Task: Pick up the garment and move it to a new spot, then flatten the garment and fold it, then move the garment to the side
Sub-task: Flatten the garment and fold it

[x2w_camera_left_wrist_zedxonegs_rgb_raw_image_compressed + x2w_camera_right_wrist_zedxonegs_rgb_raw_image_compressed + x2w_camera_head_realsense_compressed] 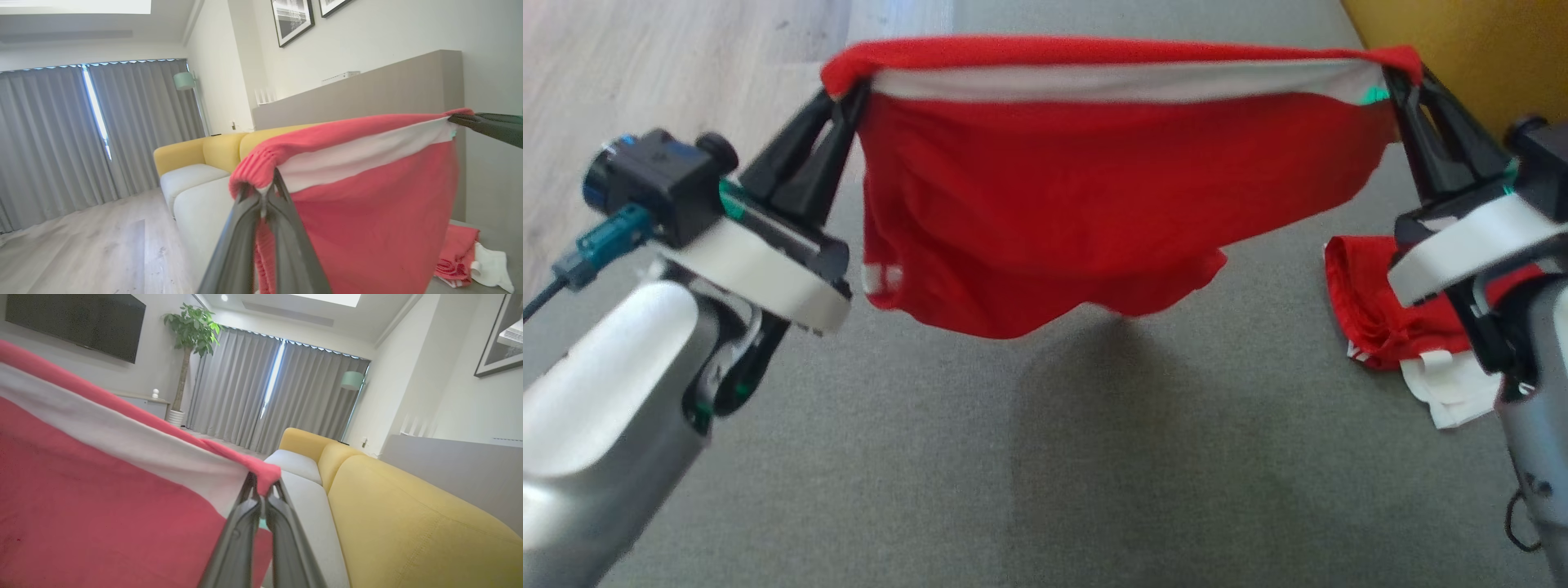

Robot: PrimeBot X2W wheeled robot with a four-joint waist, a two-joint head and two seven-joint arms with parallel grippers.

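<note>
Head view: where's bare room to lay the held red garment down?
Bare grey cushion lies below the red garment and nearer the robot, between the left gripper and right gripper. Crowded at the right: a red-and-white clothes pile lies there.

Living room, yellow sofa (pixel 408 522), curtains (pixel 261 392), wall television (pixel 77 322)

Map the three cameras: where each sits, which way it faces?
Head view: on the head, facing down at the grey sofa seat; both forearms, left gripper and right gripper holding the red garment taut.
Left wrist view: left wrist, looking along its fingers across the garment to the curtains.
Right wrist view: right wrist, looking along its fingers to the yellow sofa back.
Shared: both wrist views show garment, curtains, sofa.
</note>
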